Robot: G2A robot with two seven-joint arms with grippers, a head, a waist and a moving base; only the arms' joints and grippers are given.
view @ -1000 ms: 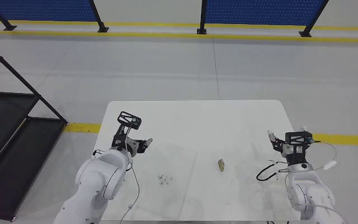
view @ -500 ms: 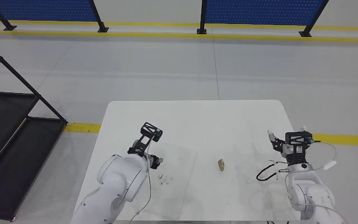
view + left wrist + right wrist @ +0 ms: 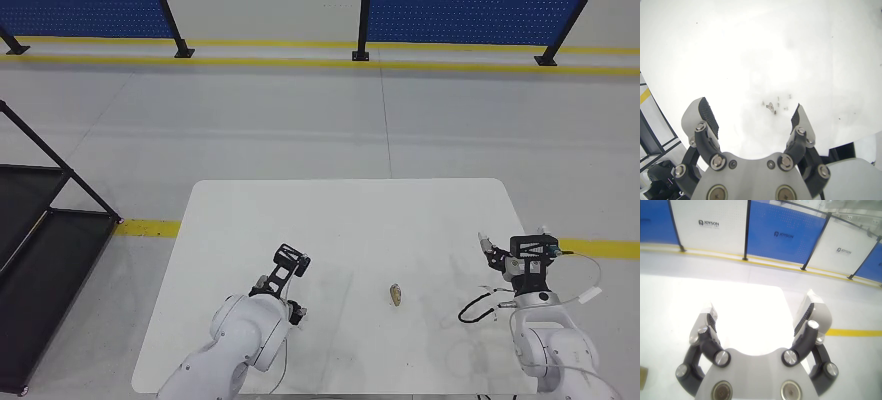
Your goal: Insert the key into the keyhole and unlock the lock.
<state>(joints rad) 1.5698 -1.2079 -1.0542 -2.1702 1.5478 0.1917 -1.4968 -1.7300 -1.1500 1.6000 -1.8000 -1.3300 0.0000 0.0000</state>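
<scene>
A small brass-coloured lock (image 3: 396, 294) lies on the white table (image 3: 350, 210), right of centre. A small silver key (image 3: 770, 107) lies flat on the table among several tiny metal bits. My left gripper (image 3: 750, 106) hangs open just above the table, with the key in front of it, nearer one fingertip (image 3: 797, 115). In the top view this arm's wrist (image 3: 290, 265) covers the key, left of the lock. My right gripper (image 3: 513, 242) (image 3: 761, 302) is open and holds nothing, near the table's right edge.
A black cable (image 3: 478, 306) loops on the table beside the right arm. A black metal rack (image 3: 40, 250) stands on the floor left of the table. Blue and white barrier panels (image 3: 783, 237) line the room's far side.
My left arm has moved right and toward the table's front edge, coming over the key and hiding it in the top view. The right arm and the lock have not moved.
</scene>
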